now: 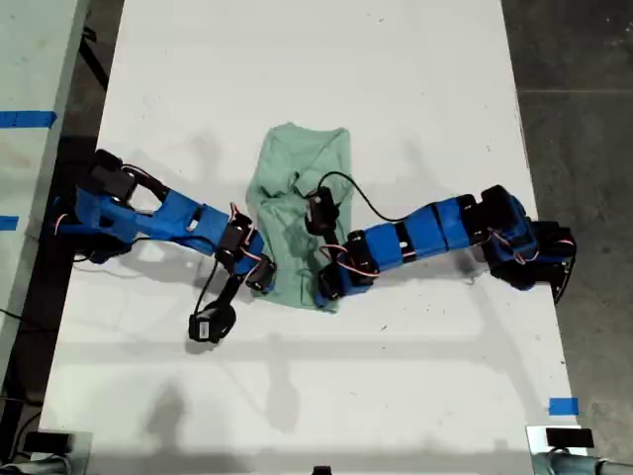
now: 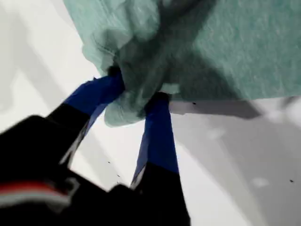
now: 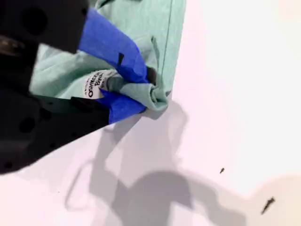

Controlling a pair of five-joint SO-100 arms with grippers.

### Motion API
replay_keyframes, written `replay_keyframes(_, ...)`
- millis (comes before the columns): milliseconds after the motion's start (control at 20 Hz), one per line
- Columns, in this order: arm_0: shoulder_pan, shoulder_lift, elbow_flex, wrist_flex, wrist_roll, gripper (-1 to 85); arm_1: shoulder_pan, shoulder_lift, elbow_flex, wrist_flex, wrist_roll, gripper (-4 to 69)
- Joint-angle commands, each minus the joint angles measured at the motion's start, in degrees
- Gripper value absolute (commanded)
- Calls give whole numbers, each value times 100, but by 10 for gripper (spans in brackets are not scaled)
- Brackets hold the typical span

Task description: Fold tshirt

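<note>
1. Two blue arms reach onto the white table (image 1: 396, 79): one arm (image 1: 168, 213) from the exterior view's left, another arm (image 1: 435, 228) from its right. Their tips cover the shirt's lower edge, so I cannot tell from that view which arm is which.
2. One mint tshirt (image 1: 297, 188) lies crumpled at the middle of the exterior view; its sleeves are lost in the folds.
3. My first gripper (image 2: 136, 94) pinches a bunched fold of cloth; this view is blurred.
4. My second gripper (image 3: 141, 92) pinches a shirt corner beside one white tag (image 3: 94, 84), whose print is partly readable.
</note>
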Motion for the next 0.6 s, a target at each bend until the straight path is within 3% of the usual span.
replay_keyframes(0, -79, -44, -369, 360, 176, 0, -149, 35, -88, -79, 35, -3)
replay_keyframes(150, 114, -79, -1063, 923, 176, 0, -264, 237, -114, -88, -70, -2)
replay_keyframes(300, 527, -633, -2795, 1951, 114, 0, -483, 844, -114, 237, -176, -2)
replay_keyframes(550, 1107, 220, -3138, 1758, -220, 0, -923, 2048, -123, 650, -272, -2)
